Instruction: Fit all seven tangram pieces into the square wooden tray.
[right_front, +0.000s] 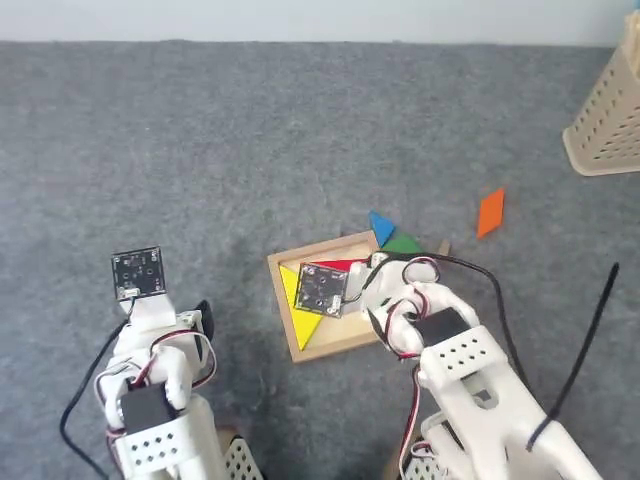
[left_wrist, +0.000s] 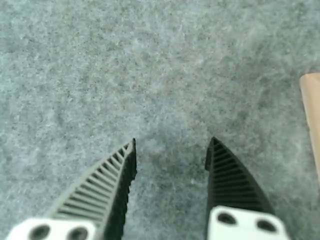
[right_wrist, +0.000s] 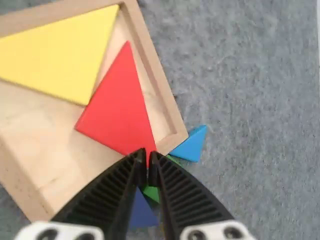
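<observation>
Wooden tray (right_front: 283, 305) near the desk's middle, with yellow triangle (right_wrist: 60, 50) and red triangle (right_wrist: 120, 110) flat inside, side by side. Just outside its far corner, blue triangle (right_front: 381, 224) and green piece (right_front: 404, 243), close together. Orange parallelogram (right_front: 490, 212) well apart, toward the desk's right edge. Right pincer (right_wrist: 147, 154) narrowed to a slit at the red triangle's point; grip unclear. Left pincer (left_wrist: 172, 142) wide over bare grey felt, toward the desk's near left corner.

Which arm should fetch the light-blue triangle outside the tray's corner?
Right. The right gripper hangs at the square wooden tray corner, beside the light-blue triangle; the left gripper is open over grey carpet, apart from the tray.
</observation>
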